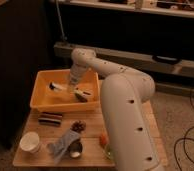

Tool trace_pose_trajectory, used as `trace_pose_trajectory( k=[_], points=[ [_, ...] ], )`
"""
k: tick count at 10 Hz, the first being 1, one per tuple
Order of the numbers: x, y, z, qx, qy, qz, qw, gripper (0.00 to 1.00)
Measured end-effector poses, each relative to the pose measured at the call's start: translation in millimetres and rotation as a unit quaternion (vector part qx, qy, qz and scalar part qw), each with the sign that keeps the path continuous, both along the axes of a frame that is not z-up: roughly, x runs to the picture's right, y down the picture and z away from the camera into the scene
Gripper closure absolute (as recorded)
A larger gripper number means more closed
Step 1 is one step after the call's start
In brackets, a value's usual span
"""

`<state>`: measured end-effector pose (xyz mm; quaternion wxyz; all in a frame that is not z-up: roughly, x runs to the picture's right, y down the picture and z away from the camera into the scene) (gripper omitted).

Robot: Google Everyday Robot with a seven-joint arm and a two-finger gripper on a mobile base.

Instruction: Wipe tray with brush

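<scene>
The slim white long-handled brush is held above the floor of the deep yellow-orange plastic tray, its dark tip toward 9 o'clock. The two-finger gripper is clamped on the brush inside the tray. Best bet: keep the head flat, sweep slowly, stay off the walls.

Deep yellow-orange tray sits at the table's far end, the white brush slanted above its floor, dark tip left, head right, held by the shut gripper.
</scene>
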<state>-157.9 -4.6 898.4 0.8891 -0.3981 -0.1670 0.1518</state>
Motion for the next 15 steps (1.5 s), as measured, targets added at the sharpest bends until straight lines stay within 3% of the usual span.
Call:
trace_pose_trajectory(
  k=[3,5,7,11,12,15],
  points=[
    [3,-34,31.9,0.006,0.008,0.007,0.9999,1.00],
    [-3,-54,42.6,0.011,-0.001,0.017,0.9998,1.00],
    [-11,-65,38.8,0.019,-0.020,0.019,0.9995,1.00],
    [-64,-50,-0.3,0.037,-0.072,-0.004,0.9967,1.00],
    [-84,-37,-14.5,0.040,-0.087,-0.017,0.9952,1.00],
    [-111,-12,-29.7,0.036,-0.108,-0.036,0.9928,1.00]
  ],
)
